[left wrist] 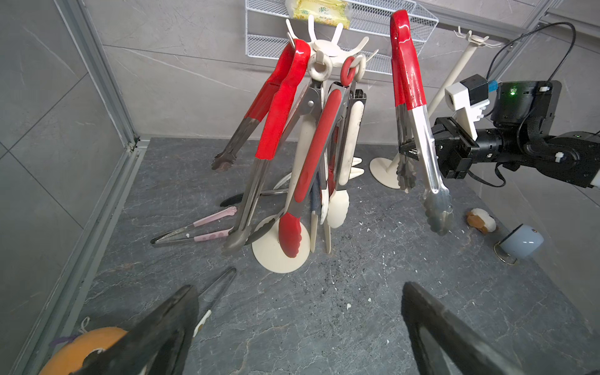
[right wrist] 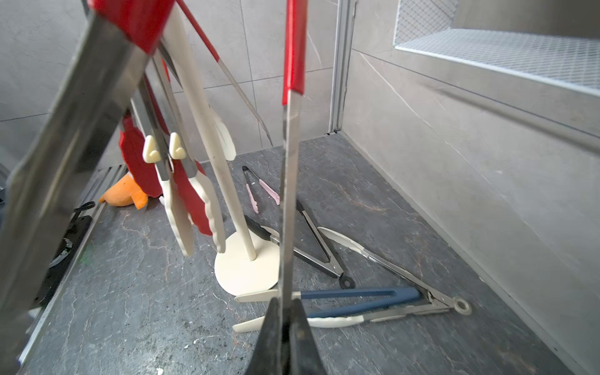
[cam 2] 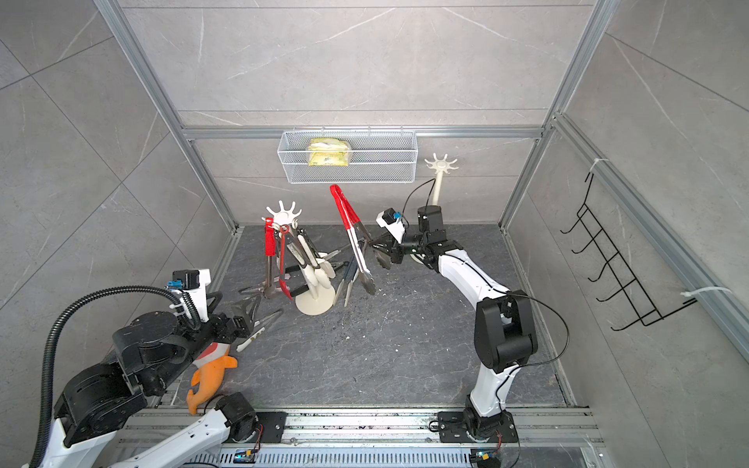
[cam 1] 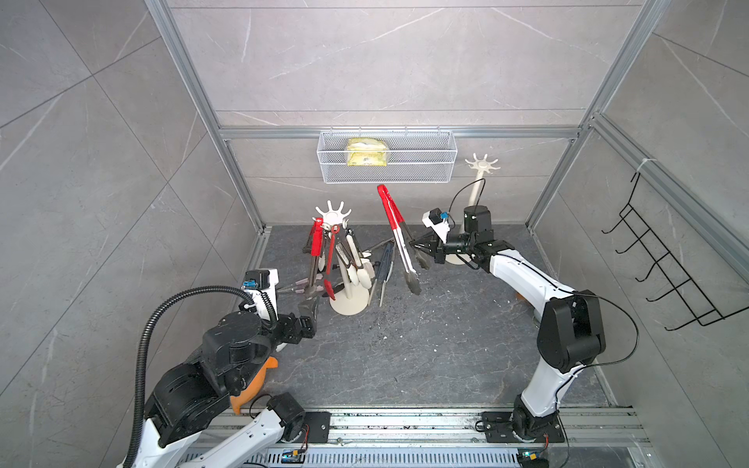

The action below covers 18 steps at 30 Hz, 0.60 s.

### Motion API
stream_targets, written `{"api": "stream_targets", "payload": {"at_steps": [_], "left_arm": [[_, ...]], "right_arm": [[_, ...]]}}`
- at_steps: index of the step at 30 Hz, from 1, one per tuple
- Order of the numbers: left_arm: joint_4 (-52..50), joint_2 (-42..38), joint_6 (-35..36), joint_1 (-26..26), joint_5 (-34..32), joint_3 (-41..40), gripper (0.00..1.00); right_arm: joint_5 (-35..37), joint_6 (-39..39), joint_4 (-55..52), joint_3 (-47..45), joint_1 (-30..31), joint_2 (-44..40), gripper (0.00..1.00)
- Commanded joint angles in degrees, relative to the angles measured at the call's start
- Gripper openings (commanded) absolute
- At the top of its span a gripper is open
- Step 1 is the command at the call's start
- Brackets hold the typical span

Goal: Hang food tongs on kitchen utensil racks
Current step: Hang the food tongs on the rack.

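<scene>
Right gripper [cam 1: 414, 244], fully closed, pinches one steel arm of the red-handled tongs [cam 1: 390, 211]; this thin-edge grip may let them pivot or slip.

Robot lab cell: aluminium frame [cam 1: 275, 132], tile-look panels [cam 1: 385, 60].

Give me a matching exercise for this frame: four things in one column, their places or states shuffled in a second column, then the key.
Things
1. lone red-handled tongs
2. pink-tipped tongs
3. yellow packet
4. far cream rack

Places or states
A. in the wire basket
B. hooks bare
C. gripped by the right tool, red end up
D. lying on the floor

Pairs: 1-C, 2-D, 3-A, 4-B.
</scene>
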Motion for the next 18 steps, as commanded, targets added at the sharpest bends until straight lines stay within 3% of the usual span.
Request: {"api": "stream_targets", "payload": {"at_steps": [1, 18], "left_arm": [[3.14, 0.96, 0.12, -0.2, 1.01, -0.04, 0.99], [2.79, 0.63, -0.34, -0.17, 1.58, -0.52, 0.99]], "right_arm": [[-4.75, -2.71, -1.32, 2.59, 0.82, -2.52, 0.0], [-5.83, -9.87, -11.97, 10.37, 5.09, 1.23, 0.0]]}}
